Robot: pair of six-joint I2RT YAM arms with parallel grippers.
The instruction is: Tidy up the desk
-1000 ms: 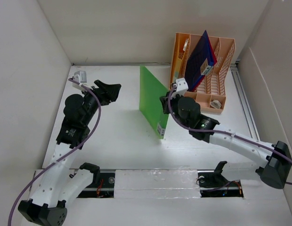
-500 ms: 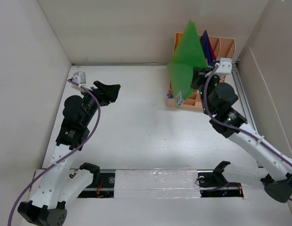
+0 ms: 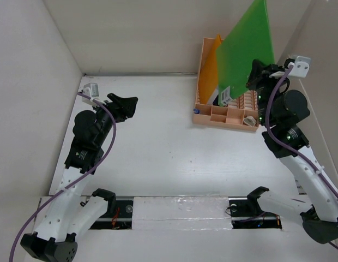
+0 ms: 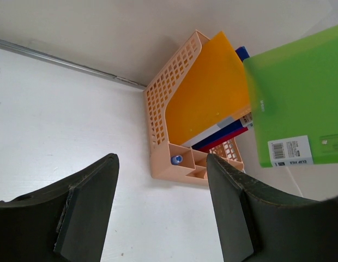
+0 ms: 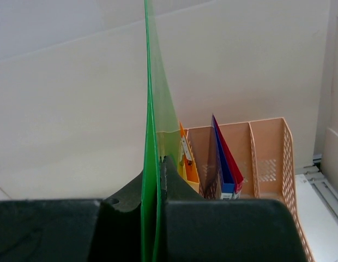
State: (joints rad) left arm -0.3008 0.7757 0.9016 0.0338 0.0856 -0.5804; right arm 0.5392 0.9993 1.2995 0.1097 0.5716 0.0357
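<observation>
Now filing: green folder over rack

The desk (image 3: 158, 158) spreads beneath both arms, with the peach file rack (image 3: 226, 115) at its 1 o'clock. Right jaws clamp the green folder (image 3: 245, 49) above the rack. The next move likely calls for aligning it with a free slot and lowering it. Left jaws, at 10 o'clock, stand apart and hold nothing.

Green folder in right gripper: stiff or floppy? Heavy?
Likely thin and light: the green folder is a sliver in the right wrist view. Pinched at one edge by the right gripper, it looks flat, so fairly stiff.
</observation>
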